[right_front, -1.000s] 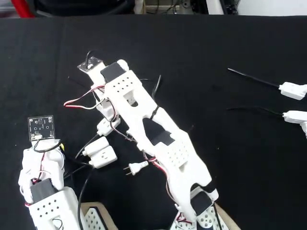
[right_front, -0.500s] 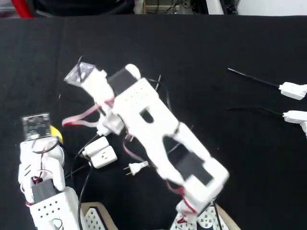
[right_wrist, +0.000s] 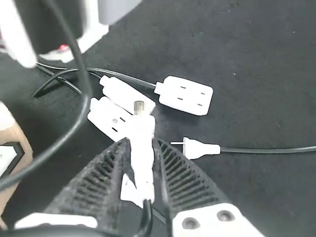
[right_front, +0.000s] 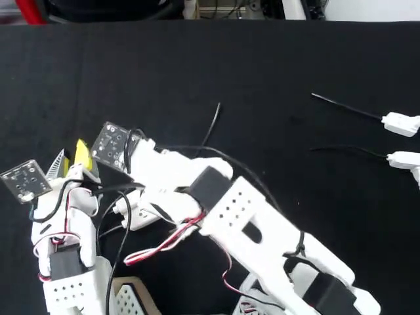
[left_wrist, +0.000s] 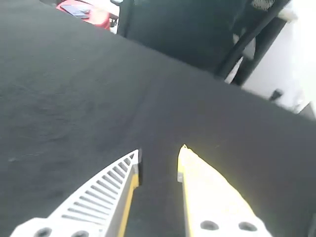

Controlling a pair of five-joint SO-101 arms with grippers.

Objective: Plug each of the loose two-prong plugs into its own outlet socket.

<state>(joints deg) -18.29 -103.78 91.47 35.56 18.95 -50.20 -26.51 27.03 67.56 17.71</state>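
— Swung down from the upper left of the high view, the right arm now lies low across the lower left, over the sockets. What is it carrying?

— Its right claw [right_wrist: 140, 144] is clamped on a white two-prong plug [right_wrist: 142, 129]. The plug's metal tip is up in the air above the nearer white outlet block [right_wrist: 112, 117]. The prongs have not gone in.

— So nothing is seated yet?

— None that I can see. A second white outlet block [right_wrist: 185, 95] lies just beside the first, its slots empty. A loose white plug on a black cord [right_wrist: 200, 148] rests on the black counter [right_wrist: 256, 59] near them.

— And the other arm?

— The left claw [right_front: 70, 159], at the lower left of the high view, has turned upward. Its white and yellow fingers stand apart and hold nothing.

— More to do?

— At the right edge of the high view two further white plugs [right_front: 400, 123] wait, well apart from the sockets. I'd judge the task barely begun: the first insertion is in hand and the rest is left.
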